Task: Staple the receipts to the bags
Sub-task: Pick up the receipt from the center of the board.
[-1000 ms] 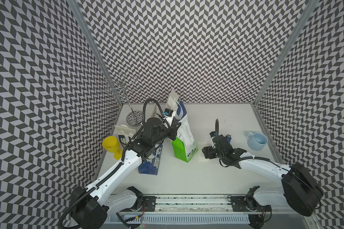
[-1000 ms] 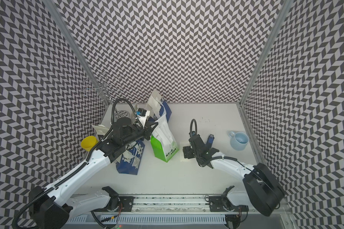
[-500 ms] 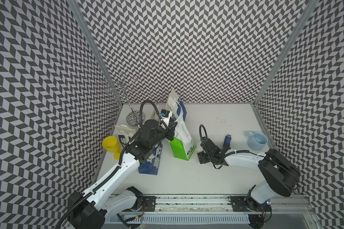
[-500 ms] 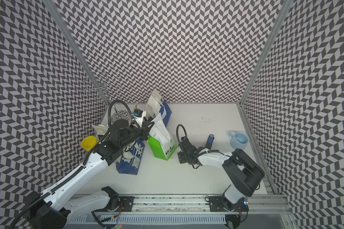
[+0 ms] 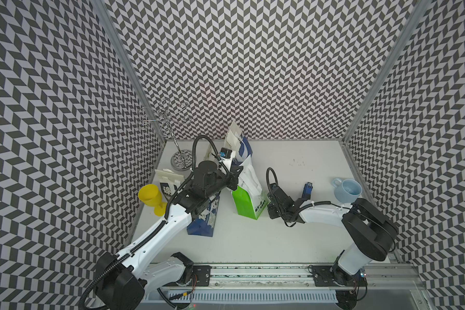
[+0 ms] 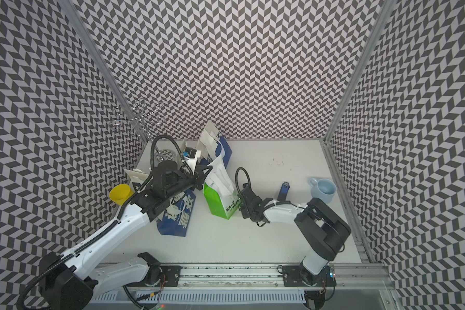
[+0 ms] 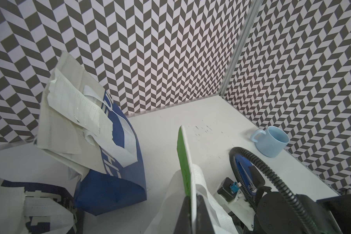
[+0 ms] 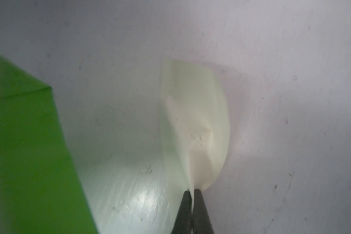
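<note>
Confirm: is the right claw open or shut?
Shut: in the right wrist view the right claw pinches the cream receipt by its edge.

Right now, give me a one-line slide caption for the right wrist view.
Right gripper shut on a buckled cream receipt, white table beneath, green bag alongside.

dark blue bag (image 5: 169, 188): "谢" | green bag (image 5: 249, 205): black print, too small to read

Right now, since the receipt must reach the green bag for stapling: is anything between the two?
Nothing visible. The right tool pinches the receipt beside the green bag; only bare table lies between them. The left tool grips the bag's top edge.
</note>
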Available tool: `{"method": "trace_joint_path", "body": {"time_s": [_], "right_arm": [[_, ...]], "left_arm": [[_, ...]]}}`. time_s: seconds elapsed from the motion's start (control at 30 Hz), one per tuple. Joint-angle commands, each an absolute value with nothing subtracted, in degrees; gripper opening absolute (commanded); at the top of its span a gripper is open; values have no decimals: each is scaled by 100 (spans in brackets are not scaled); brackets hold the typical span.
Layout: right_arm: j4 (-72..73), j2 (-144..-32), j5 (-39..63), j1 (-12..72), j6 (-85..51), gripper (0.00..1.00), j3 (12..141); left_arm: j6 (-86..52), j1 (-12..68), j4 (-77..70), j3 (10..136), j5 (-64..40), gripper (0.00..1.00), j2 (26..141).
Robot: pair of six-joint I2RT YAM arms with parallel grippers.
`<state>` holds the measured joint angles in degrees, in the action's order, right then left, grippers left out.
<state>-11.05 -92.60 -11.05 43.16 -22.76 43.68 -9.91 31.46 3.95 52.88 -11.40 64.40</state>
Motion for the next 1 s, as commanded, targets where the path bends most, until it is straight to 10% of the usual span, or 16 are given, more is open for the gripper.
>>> {"method": "trace_joint_path", "body": {"time_s": [0.0, 0.43, 0.97], "right_arm": [[-1346, -8465, -902, 3945, -2460, 0, 4121], [910, -5990, 804, 3873, -1764, 0, 3605], [1391, -6713, 782, 4545, -1320, 0, 3790]], "left_arm": [[-926, 3097, 264, 5437, -1608, 0, 6509], [-900, 3024, -909, 4814, -2678, 2, 6900], [-1000, 3024, -1252, 4105, -3149, 40, 6375]]}}
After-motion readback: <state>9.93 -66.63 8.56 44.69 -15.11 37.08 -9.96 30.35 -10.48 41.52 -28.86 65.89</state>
